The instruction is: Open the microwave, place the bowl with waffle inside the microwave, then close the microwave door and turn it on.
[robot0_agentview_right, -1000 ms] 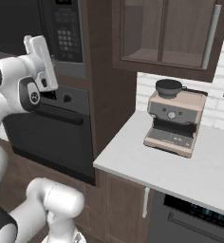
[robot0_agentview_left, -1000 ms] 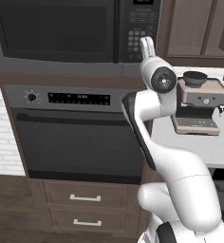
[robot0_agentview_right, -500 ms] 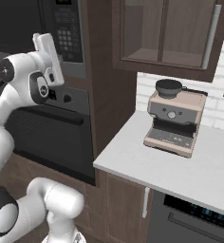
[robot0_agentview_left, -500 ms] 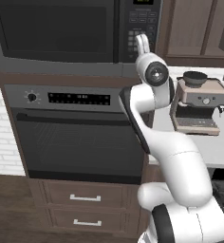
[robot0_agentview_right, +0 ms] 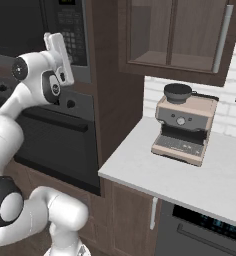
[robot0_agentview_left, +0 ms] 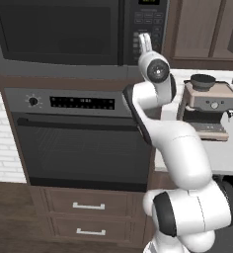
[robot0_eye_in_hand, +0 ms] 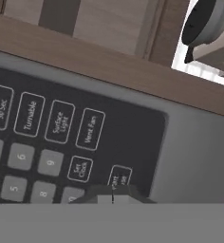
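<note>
I have tool (robot0_agentview_left: 144, 39) pinched closed, empty, tip at microwave (robot0_agentview_left: 59, 34) keypad (robot0_eye_in_hand: 61, 142) right of closed door (robot0_agentview_left: 57, 32), fingers together to poke start button. Bowl presumably inside microwave.

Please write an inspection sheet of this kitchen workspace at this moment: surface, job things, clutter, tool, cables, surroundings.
Surface: pale counter to the right of the oven column, carrying a coffee machine.
Job's things: microwave built in above the oven; its door is shut. Keypad close in the hand view. The bowl with waffle is hidden.
Clutter: nothing seen beside the coffee machine.
Tool: tool shut, tips at the lower keypad buttons; whether it presses one, I cannot tell.
Cables: nothing seen.
Surroundings: oven with a knob below the microwave, drawers under it, wooden wall cabinets, white brick wall.
</note>
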Controlling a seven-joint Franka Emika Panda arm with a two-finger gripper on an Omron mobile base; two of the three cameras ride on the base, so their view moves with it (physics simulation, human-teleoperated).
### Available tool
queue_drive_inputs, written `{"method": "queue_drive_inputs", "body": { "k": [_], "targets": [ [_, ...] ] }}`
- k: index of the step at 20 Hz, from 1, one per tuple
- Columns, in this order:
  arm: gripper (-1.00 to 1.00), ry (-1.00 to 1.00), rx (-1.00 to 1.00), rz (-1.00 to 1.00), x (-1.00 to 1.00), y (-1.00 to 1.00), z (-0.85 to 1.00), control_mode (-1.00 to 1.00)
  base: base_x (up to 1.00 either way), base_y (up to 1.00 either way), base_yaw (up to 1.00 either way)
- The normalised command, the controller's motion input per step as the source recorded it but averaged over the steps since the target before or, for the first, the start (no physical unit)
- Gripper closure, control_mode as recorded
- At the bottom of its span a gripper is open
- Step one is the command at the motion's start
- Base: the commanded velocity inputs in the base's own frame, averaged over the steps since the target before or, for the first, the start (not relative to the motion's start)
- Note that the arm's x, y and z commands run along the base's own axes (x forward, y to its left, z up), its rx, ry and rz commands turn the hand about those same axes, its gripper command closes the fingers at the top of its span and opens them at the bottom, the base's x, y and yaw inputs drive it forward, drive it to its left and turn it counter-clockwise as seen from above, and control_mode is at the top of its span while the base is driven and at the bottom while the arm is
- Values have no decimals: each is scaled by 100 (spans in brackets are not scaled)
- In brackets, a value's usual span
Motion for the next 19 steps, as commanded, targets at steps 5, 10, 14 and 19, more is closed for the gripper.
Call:
{"method": "queue_drive_inputs", "body": {
  "k": [5,10,14,19],
  "targets": [
    [100,0,2,0,57,-23,-2,-100,0,0,0],
    [100,0,1,0,80,-31,-38,-100,0,0,0],
    [100,0,0,0,100,-18,-89,-100,0,0,0],
    [100,0,0,0,82,-15,-100,-100,0,0,0]
  ]
}}
